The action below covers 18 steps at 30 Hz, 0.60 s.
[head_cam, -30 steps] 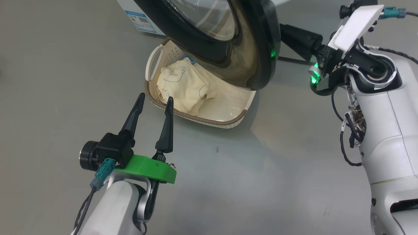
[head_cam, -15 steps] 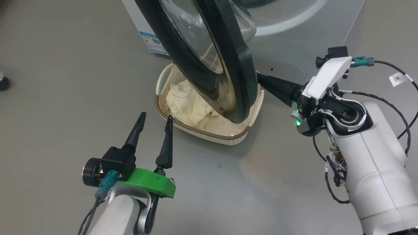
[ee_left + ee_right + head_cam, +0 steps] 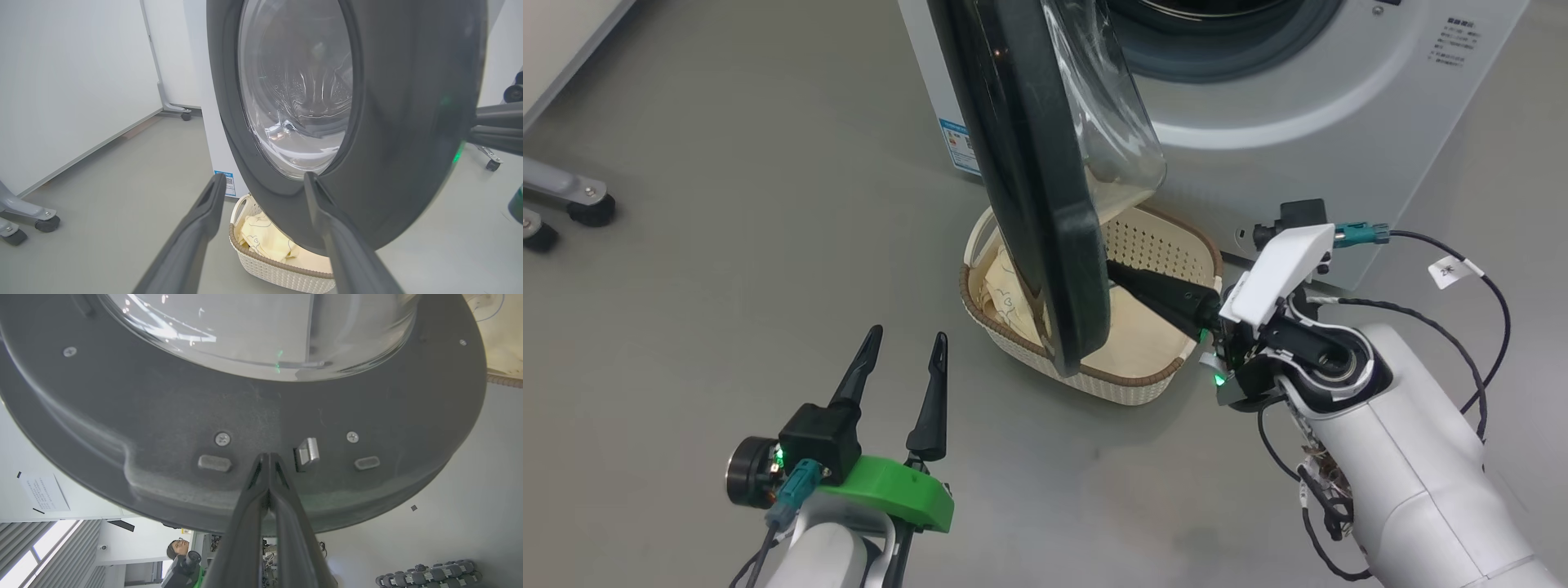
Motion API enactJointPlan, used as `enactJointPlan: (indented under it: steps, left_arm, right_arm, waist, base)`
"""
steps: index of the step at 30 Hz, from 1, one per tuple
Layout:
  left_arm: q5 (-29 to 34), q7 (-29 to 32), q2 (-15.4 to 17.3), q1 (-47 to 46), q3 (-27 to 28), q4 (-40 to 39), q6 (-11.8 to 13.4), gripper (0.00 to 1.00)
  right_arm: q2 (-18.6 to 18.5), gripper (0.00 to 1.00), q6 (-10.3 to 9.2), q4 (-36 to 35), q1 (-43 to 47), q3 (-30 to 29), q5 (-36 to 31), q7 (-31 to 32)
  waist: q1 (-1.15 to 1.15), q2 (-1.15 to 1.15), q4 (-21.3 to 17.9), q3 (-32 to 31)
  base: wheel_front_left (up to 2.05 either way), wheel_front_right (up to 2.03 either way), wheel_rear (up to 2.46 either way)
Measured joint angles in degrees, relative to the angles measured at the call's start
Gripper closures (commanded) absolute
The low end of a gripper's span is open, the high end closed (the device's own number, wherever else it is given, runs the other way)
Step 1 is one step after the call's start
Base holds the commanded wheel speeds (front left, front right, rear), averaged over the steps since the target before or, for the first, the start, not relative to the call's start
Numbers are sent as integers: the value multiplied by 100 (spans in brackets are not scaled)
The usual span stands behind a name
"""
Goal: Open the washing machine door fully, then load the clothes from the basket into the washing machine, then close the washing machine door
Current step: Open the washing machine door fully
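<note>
Both arms out front, L low, R stretched fwd.
L gripper fingers spread, pointing fwd; R gripper fingers pinched together, angled toward L.

Wider-open washing machine door now

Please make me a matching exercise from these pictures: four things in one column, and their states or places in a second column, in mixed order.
Things:
1. left gripper
2. right gripper
3. clothes
4. door

States or places:
A. lying in the basket
B. shut, tips at the door's inner side
C. open, holding nothing
D. standing open above the basket

Pairs: 1-C, 2-B, 3-A, 4-D
</note>
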Motion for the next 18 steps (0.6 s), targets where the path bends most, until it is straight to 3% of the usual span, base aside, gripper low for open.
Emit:
enactJointPlan:
  steps: [9, 18]
  left_arm:
    - [98, 0, 20, 181, 247, -16, 0, 0]
    - [136, 0, 22, 197, 358, -87, 0, 0]
  right_arm:
    - [35, 100, 1, -221, 69, 762, 390, -422]
    - [34, 100, -2, -231, 67, 968, 431, -959]
  waist:
    - [0, 0, 147, -262]
    - [0, 0, 139, -279]
  base:
    - [0, 0, 0]
    - [0, 0, 0]
